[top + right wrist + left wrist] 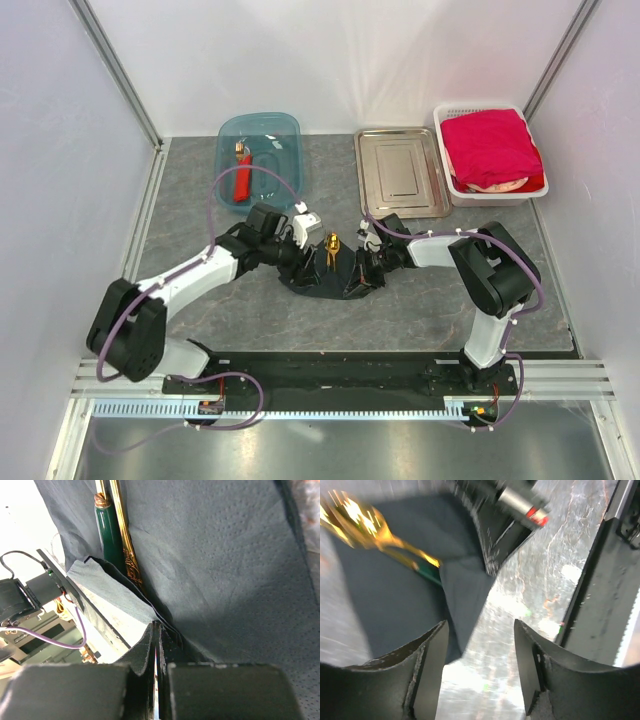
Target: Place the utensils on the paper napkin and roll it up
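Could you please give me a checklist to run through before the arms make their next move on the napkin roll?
1. The utensils lie on the paper napkin: ok, a fold covers part of them.
2. The right gripper grips the napkin's edge: ok, shut on the fold.
3. The left gripper is free: ok, open, nothing between its fingers.
4. Napkin fully rolled: not ok, only one side is folded over.
5. Number of utensils inside: two, the fold hides only their handle ends.
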You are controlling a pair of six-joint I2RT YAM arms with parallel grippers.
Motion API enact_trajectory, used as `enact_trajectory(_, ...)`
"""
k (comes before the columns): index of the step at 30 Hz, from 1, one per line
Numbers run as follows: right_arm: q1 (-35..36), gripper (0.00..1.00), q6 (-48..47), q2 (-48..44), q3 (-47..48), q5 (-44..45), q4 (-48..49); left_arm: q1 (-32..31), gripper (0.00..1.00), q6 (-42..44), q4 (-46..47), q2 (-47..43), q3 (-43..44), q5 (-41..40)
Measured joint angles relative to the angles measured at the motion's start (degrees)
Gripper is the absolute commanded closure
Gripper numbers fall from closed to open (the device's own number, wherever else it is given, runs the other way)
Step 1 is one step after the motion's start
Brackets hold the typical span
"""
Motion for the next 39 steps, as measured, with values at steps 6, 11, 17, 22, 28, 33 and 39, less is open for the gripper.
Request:
enact_trajectory(6, 0.0, 1.0, -0.1, 0.0, 0.0, 0.0, 0.0, 0.0, 0.4, -8.6, 0.1, 6.1, -0.3, -2.5)
enact_trajectory(11, 0.0, 1.0, -0.2, 0.0, 0.2, 0.1, -0.3, 0.0, 0.43, -12.2, 0.2, 10.0, -0.3, -2.7)
enact_trajectory(17, 0.0, 1.0, -0.2, 0.3, 0.5, 0.1, -0.7, 0.0, 0.46, -13.9, 0.3, 12.2, -0.3, -1.2)
enact_trajectory(22, 0.0, 1.0, -0.2, 0.3, 0.6, 0.1, -0.8, 0.0, 0.54, -14.9, 0.7, 14.0, -0.3, 0.3)
enact_trajectory(28, 0.0, 1.0, -0.4, 0.3, 0.7, 0.2, -0.9, 0.2, 0.78, -16.0, 0.4, 16.3, -0.2, -1.4)
enact_trajectory(33, 0.0, 1.0, -0.7, 0.3, 0.8, 0.3, -1.0, 1.4, 0.72, -16.6, -0.7, 17.5, 0.5, -3.7)
enact_trajectory(39, 0.2, 1.0, -1.1, 0.3, 1.1, 0.7, -1.3, 1.9, 0.59, -17.2, -0.9, 15.7, 0.5, -4.6)
